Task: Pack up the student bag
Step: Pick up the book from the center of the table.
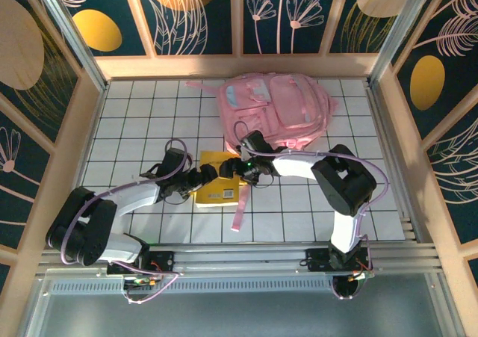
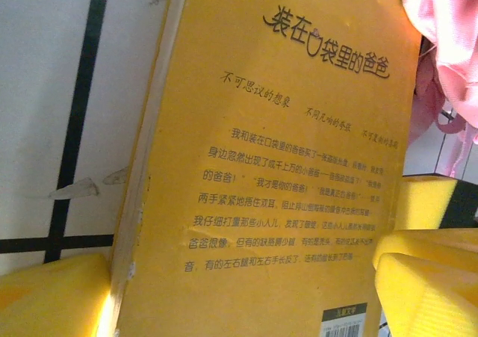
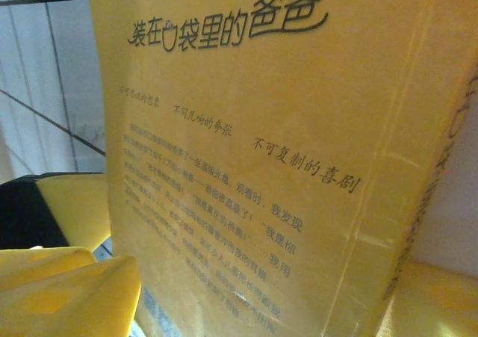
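The left gripper [image 1: 200, 178] sits at the left edge of a yellow book [image 1: 216, 181], jaws spread wide, one pad [image 2: 45, 296] just off that edge. The right gripper [image 1: 243, 169] meets the same book from the opposite side, jaws also apart and clamped on nothing. A flat book offers little to pinch, so working it from both edges looks like the reason for pairing up. It lies on the white-tiled counter [image 1: 134, 128], just in front of the pink backpack [image 1: 276, 113]. The backpack rests pockets-up against the back wall, one strap [image 1: 240, 206] trailing forward.
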`<state>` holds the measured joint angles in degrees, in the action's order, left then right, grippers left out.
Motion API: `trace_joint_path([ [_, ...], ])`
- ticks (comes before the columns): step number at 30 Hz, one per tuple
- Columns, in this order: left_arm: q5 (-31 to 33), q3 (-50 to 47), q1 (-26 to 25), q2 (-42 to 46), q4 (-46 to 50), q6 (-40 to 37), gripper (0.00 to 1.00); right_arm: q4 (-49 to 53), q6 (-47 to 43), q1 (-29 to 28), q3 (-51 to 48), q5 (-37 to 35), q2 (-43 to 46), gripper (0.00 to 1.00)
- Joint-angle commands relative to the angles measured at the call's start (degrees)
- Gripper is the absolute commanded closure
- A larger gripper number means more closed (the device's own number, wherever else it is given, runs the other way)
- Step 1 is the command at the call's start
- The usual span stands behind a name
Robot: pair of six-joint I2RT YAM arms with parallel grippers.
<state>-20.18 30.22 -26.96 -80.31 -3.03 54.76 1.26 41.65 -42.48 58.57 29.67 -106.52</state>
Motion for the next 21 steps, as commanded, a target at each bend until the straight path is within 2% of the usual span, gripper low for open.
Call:
trace_joint_path([
  [1,-4.38,0.24,-2.22,-2.49,-3.64,-0.77,0.08,-12.18,6.78,-0.94,-1.21,12.03,1.71,0.26],
  [4,-3.63,0.03,-2.22,-2.01,-2.87,-1.11,0.08,-11.72,7.04,-1.05,-1.57,11.81,1.98,0.29],
  [8,-3.12,-0.34,-2.22,-1.19,-2.13,-1.08,0.08,-12.47,7.97,-0.94,-1.49,12.12,-0.17,0.41],
  [10,-2.27,-0.33,-2.22,-0.33,-1.01,-1.17,0.08,-13.38,8.85,-0.94,-1.31,12.54,-1.26,0.53],
  [13,0.05,-0.15,-2.25,1.32,1.85,-1.06,0.07,-14.23,9.61,-1.03,-1.03,13.05,-1.69,0.76],
  [16,5.17,1.16,-2.13,4.33,8.3,-1.86,0.03,-12.55,8.86,-0.94,-0.27,12.81,-0.72,0.98],
  [21,16.81,4.97,-0.94,11.93,20.01,-5.28,0.01,-10.78,6.73,-1.57,0.66,12.44,3.7,1.0],
])
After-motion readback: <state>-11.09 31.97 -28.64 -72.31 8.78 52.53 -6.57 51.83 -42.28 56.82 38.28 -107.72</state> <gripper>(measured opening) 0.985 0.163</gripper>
